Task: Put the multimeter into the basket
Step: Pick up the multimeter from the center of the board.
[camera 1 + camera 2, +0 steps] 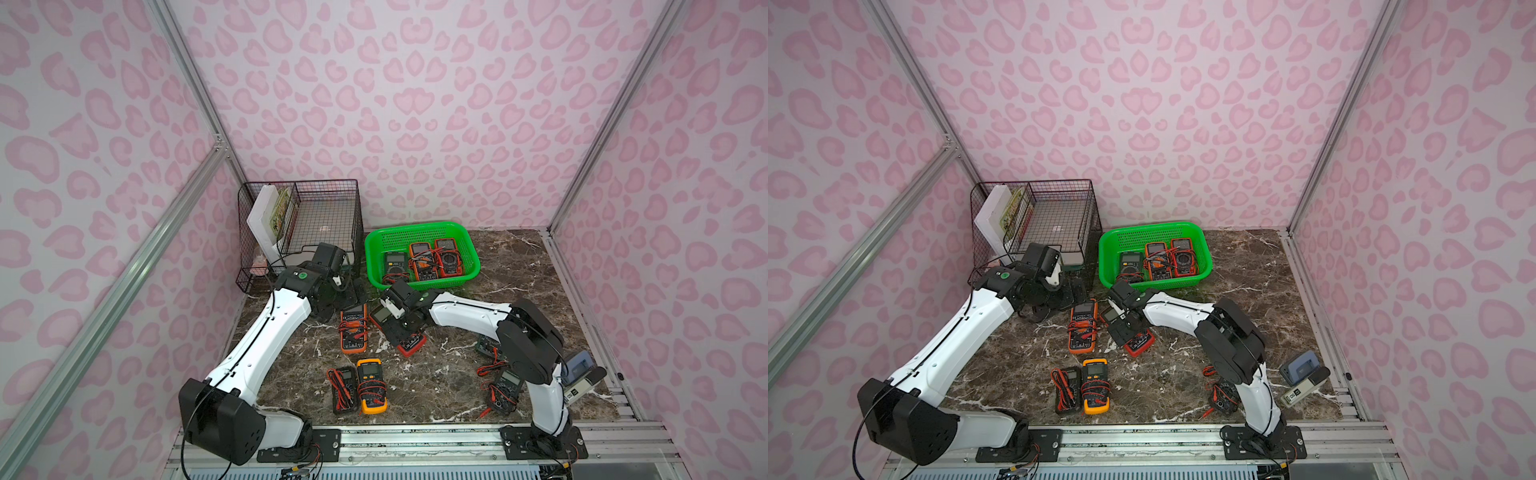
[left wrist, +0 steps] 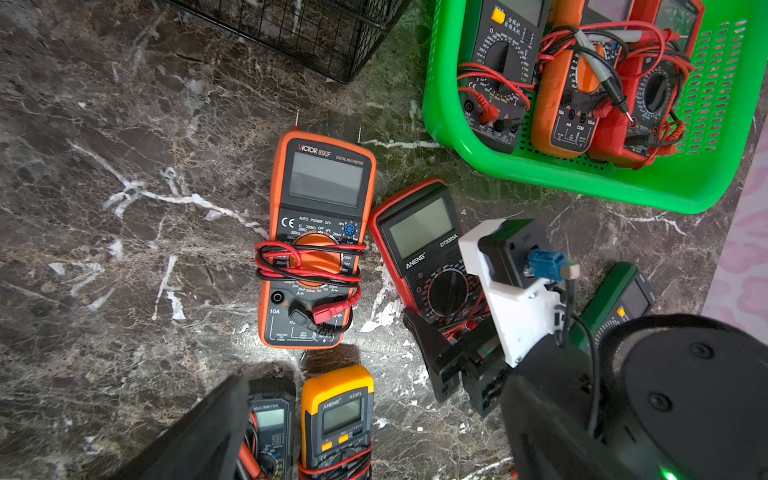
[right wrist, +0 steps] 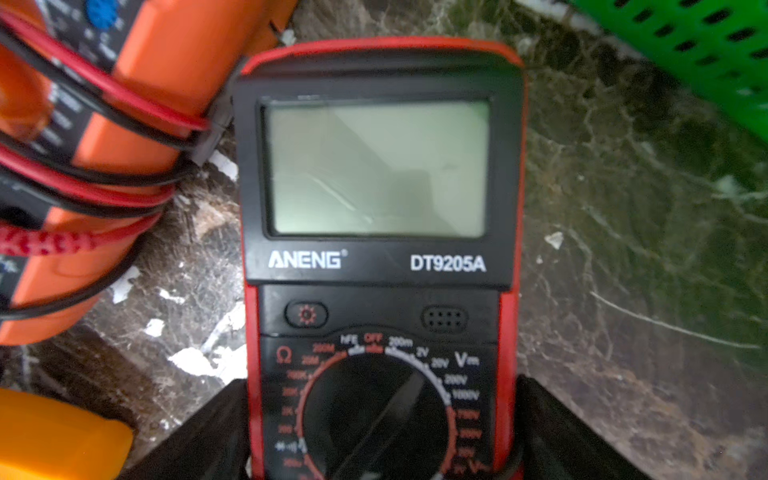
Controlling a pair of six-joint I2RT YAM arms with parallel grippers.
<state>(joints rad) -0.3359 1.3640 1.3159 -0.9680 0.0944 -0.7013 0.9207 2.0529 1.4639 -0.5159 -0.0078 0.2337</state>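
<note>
A red and black multimeter point(image 3: 374, 166) lies flat on the marble table, in front of the bright green basket point(image 1: 419, 232). It shows in both top views point(image 1: 379, 314) point(image 1: 1140, 343) and in the left wrist view point(image 2: 419, 232). My right gripper point(image 3: 380, 415) is down over its dial end, open. One black finger point(image 3: 199, 432) stands at each long side of the case, and whether they touch it I cannot tell. My left gripper point(image 1: 351, 291) hangs open and empty near the wire rack. The basket point(image 2: 582, 178) holds three multimeters.
An orange multimeter point(image 1: 353, 328) lies right beside the red one. A yellow one point(image 1: 372, 384) and a small black one point(image 1: 345, 388) lie nearer the front edge. More meters point(image 1: 505, 390) lie under the right arm. A black wire rack point(image 1: 299, 224) stands back left.
</note>
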